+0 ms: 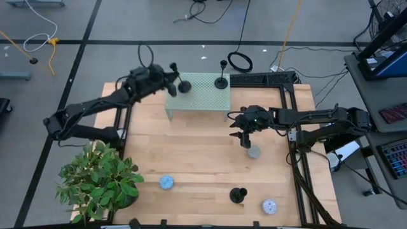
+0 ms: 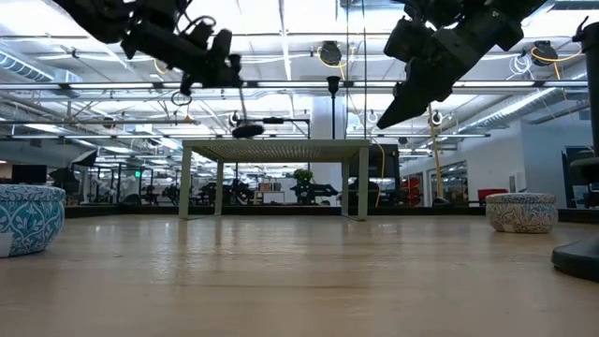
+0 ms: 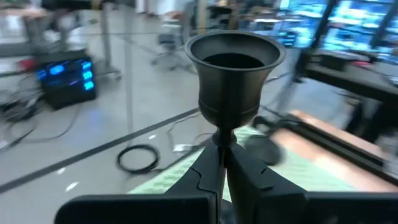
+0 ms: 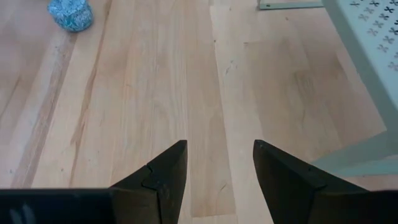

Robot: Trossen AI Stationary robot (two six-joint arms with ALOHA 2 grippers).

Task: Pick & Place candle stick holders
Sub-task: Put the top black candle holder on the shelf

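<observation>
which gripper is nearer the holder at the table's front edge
Right. The right gripper hovers open just behind the front holder; the left gripper is far back at the shelf, gripping another holder.

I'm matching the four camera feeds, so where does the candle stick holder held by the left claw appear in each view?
High view: held candle stick holder at the pale green perforated stand's left end.
Low view: upper left, holder base just above the stand top.
Left wrist view: centre, cup above the left claw.
Right wrist view: not in it.
Shared landmark: the stand.

Wooden table (image 1: 191, 159): mesh stand (image 1: 198, 95), plant (image 1: 98, 181), tins (image 1: 166, 182).
</observation>
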